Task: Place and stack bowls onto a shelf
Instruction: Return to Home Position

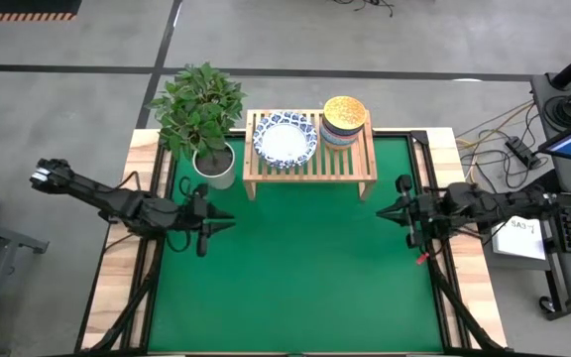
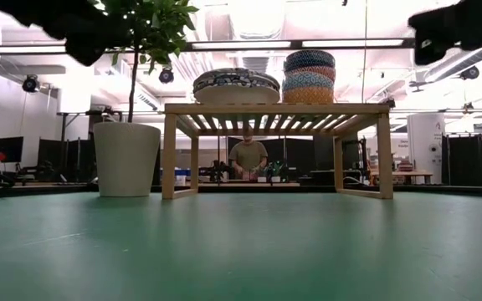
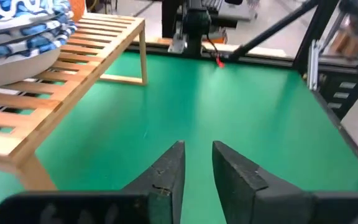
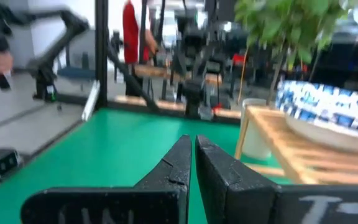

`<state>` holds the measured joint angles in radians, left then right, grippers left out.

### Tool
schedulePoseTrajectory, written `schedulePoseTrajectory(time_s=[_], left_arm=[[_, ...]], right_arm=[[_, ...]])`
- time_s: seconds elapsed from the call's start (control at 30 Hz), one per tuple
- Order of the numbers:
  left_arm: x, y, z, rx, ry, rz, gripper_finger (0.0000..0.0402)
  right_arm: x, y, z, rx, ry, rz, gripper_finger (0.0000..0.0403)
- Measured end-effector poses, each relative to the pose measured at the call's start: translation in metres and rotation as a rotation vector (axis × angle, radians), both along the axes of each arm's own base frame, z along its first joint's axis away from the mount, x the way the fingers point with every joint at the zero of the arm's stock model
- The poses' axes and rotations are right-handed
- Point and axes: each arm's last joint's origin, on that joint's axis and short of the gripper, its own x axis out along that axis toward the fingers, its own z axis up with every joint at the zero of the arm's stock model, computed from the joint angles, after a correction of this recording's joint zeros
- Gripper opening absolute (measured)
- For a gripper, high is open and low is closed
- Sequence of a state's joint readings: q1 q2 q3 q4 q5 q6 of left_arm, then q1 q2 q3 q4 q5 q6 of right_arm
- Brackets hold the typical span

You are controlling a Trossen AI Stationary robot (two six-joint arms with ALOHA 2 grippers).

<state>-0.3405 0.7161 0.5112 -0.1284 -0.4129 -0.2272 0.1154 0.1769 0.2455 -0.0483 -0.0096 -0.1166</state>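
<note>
The light-wood shelf (image 1: 310, 171) stands at the table's far edge on its short legs. On its slatted top rest a stack of wide white bowls with blue-patterned rims (image 1: 285, 141) (image 2: 236, 84) and, to their right, a stack of smaller bowls with the golden yellow one on top (image 1: 344, 119) (image 2: 309, 75). My left gripper (image 1: 224, 222) (image 3: 197, 149) hangs over the green mat near the table's left edge, open by a narrow gap, with nothing between its fingers. My right gripper (image 1: 383, 209) (image 4: 193, 142) hangs near the right edge, shut and empty. Both are well clear of the shelf.
A white plant pot (image 1: 214, 164) (image 2: 126, 159) with a leafy plant stands just left of the shelf, close to my left arm. The green mat (image 1: 305, 268) lies bare in front of the shelf. A person (image 2: 248, 157) is in the room beyond the table.
</note>
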Motion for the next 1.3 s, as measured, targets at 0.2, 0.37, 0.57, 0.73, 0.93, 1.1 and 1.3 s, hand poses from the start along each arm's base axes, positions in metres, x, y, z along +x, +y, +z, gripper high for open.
schedulePoseTrajectory(time_s=[0.2,0.37,0.57,0.73,0.93,1.1,1.3], left_arm=[[-0.021,0.007,-0.017,-0.039,-0.113,0.0,0.0042],[-0.032,0.011,-0.036,-0.064,-0.193,-0.001,0.0039],[-0.041,0.015,-0.06,-0.076,-0.241,0.003,0.0039],[-0.047,0.017,-0.073,-0.091,-0.293,0.022,0.0039],[-0.052,0.019,-0.087,-0.087,-0.311,0.02,0.0039],[-0.056,0.02,-0.084,-0.067,-0.343,0.017,0.0039],[-0.059,0.022,-0.08,0.002,-0.375,0.008,0.0039]], right_arm=[[-0.006,-0.001,-0.006,0.0,0.003,-0.001,0.0012],[-0.011,-0.001,-0.007,0.003,-0.015,-0.003,0.0012],[-0.018,-0.002,-0.009,-0.004,-0.035,-0.003,0.0012],[-0.017,-0.002,-0.009,-0.008,-0.035,-0.01,0.0012],[-0.017,-0.002,-0.01,-0.011,-0.032,-0.01,0.0012],[-0.017,-0.002,-0.01,-0.012,-0.031,-0.01,0.0012],[-0.019,-0.004,-0.01,-0.01,0.001,-0.047,0.0012]])
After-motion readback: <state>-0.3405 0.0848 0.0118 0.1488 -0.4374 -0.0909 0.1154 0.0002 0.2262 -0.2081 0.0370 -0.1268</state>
